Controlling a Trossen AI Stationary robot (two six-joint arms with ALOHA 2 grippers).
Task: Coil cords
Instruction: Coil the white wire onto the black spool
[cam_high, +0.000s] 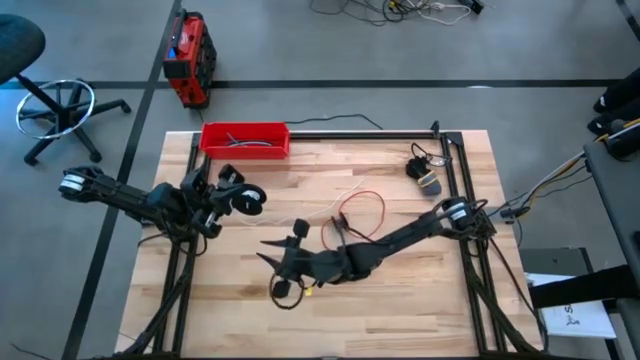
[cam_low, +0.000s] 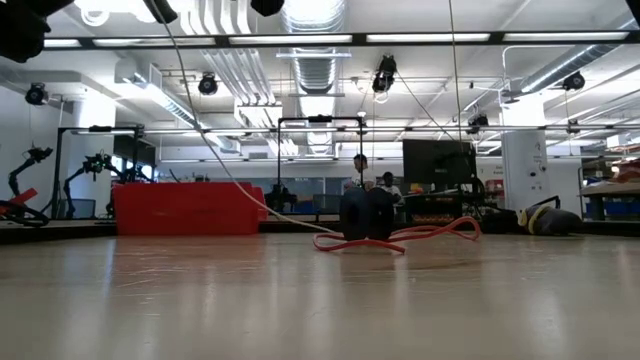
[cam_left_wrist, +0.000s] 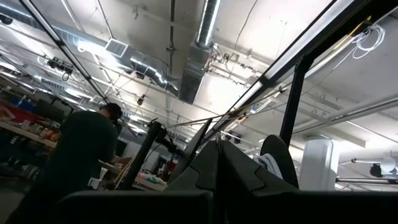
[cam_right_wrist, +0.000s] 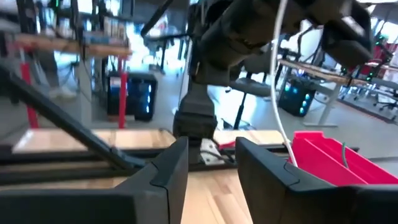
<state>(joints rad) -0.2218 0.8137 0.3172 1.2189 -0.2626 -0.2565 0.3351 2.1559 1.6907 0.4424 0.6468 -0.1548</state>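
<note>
The wooden table (cam_high: 400, 300) carries a red tray (cam_high: 245, 138) at its far edge, toward the left corner. The right arm reaches across the middle; the right gripper (cam_high: 283, 268) sits near the front centre with fingers spread apart, grasping nothing. The left gripper (cam_high: 240, 192) is held raised near the left edge; whether it is released or clenched cannot be told. The white cord (cam_high: 330, 208) runs from the left gripper toward the table centre. The red cord (cam_high: 362, 212) lies looped at the centre, just beside the right arm.
</note>
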